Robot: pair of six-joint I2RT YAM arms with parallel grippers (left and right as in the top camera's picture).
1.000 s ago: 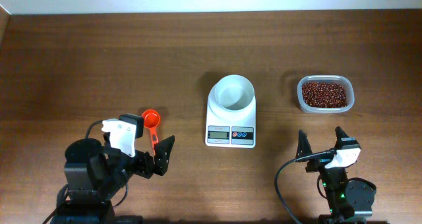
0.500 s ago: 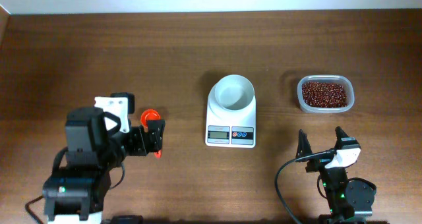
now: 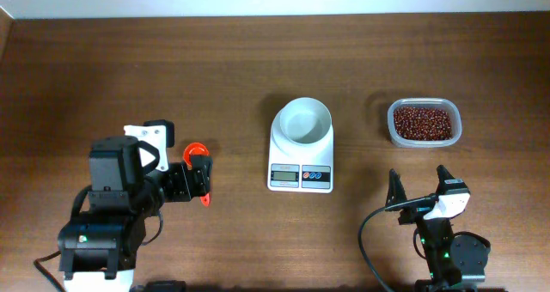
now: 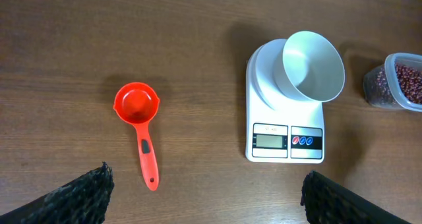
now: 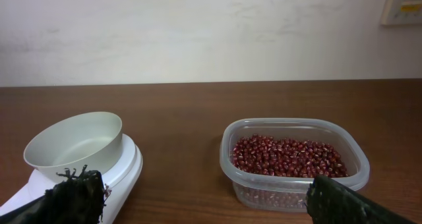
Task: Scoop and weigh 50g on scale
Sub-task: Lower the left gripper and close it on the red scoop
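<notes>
The white scale (image 3: pixel 300 165) stands mid-table with an empty white bowl (image 3: pixel 302 122) on top. A red scoop (image 3: pixel 197 149) lies on the wood to its left, handle pointing to the near edge. My left gripper (image 3: pixel 203 177) hovers open above that handle. In the left wrist view the scoop (image 4: pixel 136 105) lies apart from the dark fingertips (image 4: pixel 82 194), with the scale (image 4: pixel 285 118) to the right. My right gripper (image 3: pixel 418 185) waits open at the near right. Its wrist view shows the bowl (image 5: pixel 76 141) and the tub of red beans (image 5: pixel 293 158) ahead.
The clear plastic tub of red beans (image 3: pixel 423 123) sits right of the scale, about a hand's width away. Bare brown wood surrounds everything. A pale wall rises behind the table's far edge (image 5: pixel 211 84).
My left arm has shifted a little and turned, and its open gripper is still near the scoop's handle. The right arm has stayed still.
</notes>
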